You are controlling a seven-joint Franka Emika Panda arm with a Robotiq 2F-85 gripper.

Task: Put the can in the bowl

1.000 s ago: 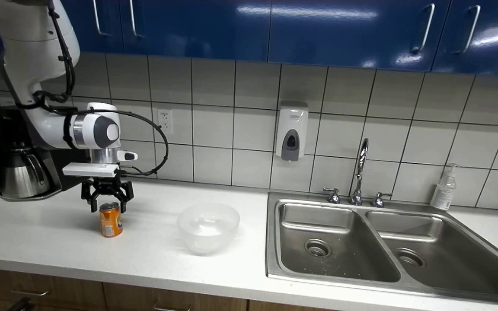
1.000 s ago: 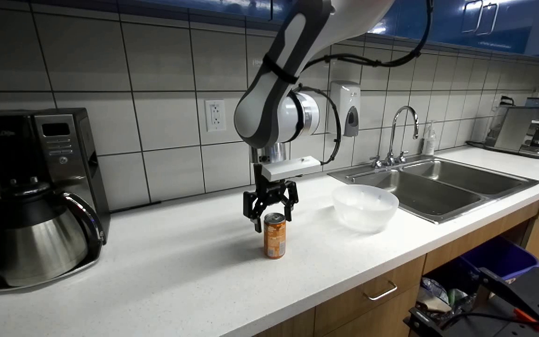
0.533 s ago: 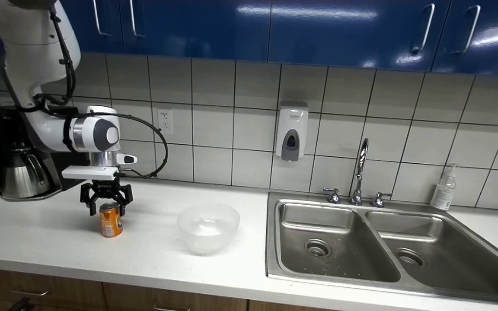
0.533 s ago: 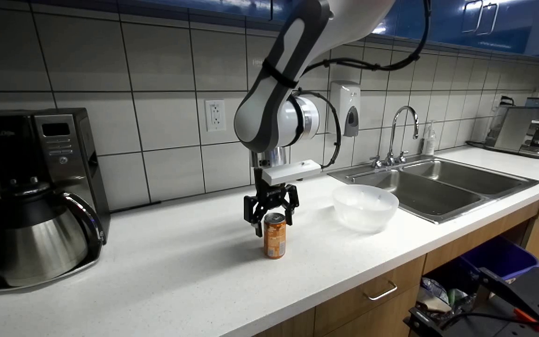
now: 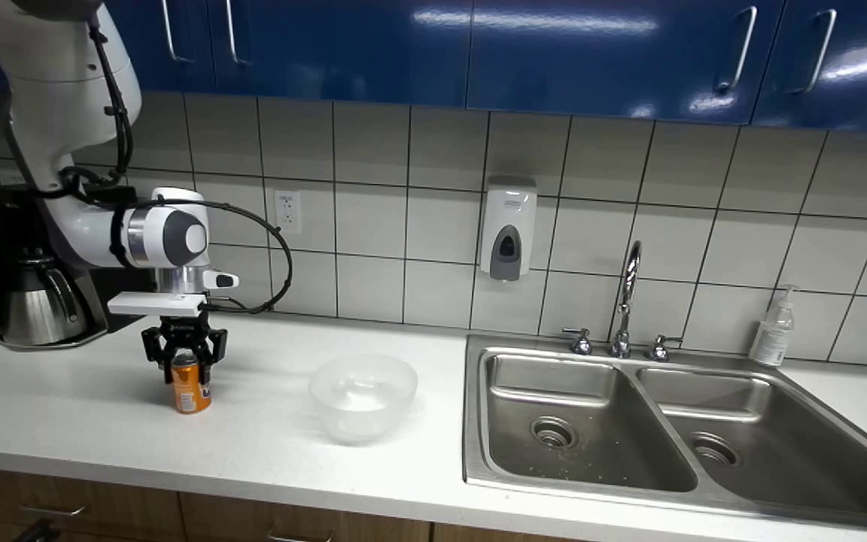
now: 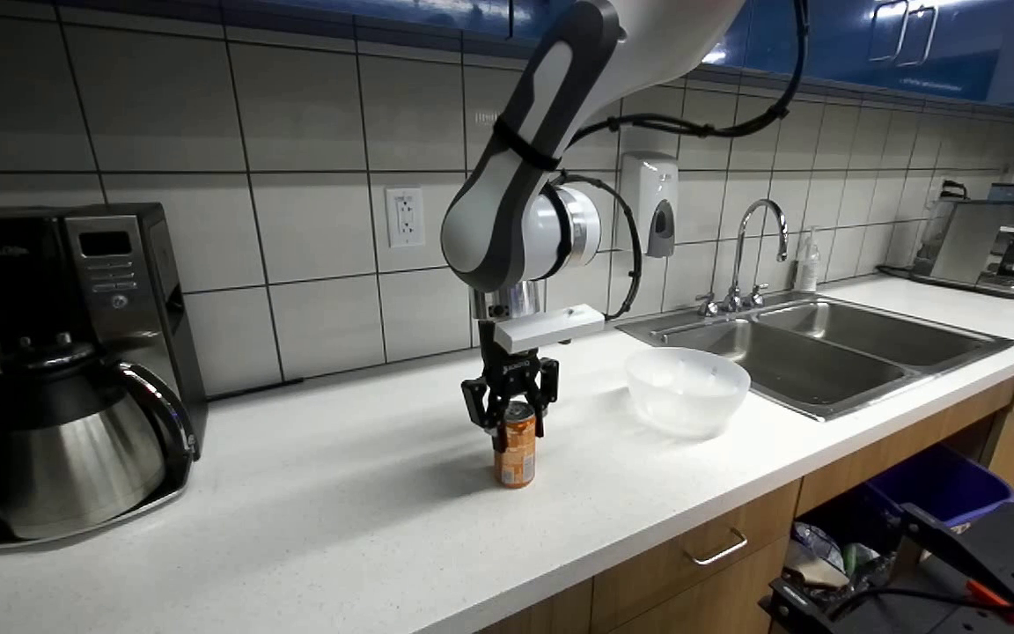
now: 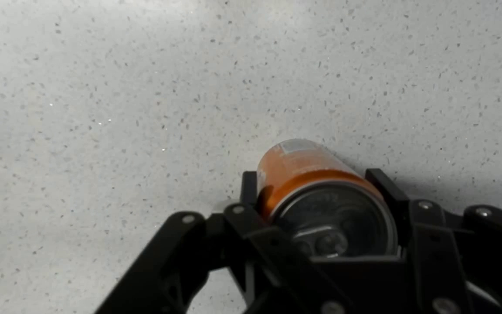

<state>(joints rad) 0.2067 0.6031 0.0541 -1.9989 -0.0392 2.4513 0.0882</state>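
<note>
The orange can [image 5: 191,399] with its dull silvery top stands upright on the white counter in both exterior views. My gripper [image 6: 519,437] points down over it and is shut on its upper part, a finger on either side. In the wrist view the can [image 7: 303,163] sits between the two black fingers [image 7: 249,185], and part of its lid is hidden behind the gripper body. The whitish translucent bowl [image 5: 363,418] rests on the counter between the can and the sink; nothing shows inside it. The bowl is out of the wrist view.
Beyond the bowl lies the steel double sink [image 5: 471,421] with a tall faucet [image 5: 627,301]. A coffee maker with a steel pot [image 6: 76,449] stands on the opposite side of the can. Blue cabinets [image 5: 343,45] hang above the counter, and a soap dispenser [image 5: 509,229] is on the tiled wall.
My gripper has come down a little over the can, and its fingers have moved together onto the can's sides. The can has shifted very slightly; the bowl has stayed put.
</note>
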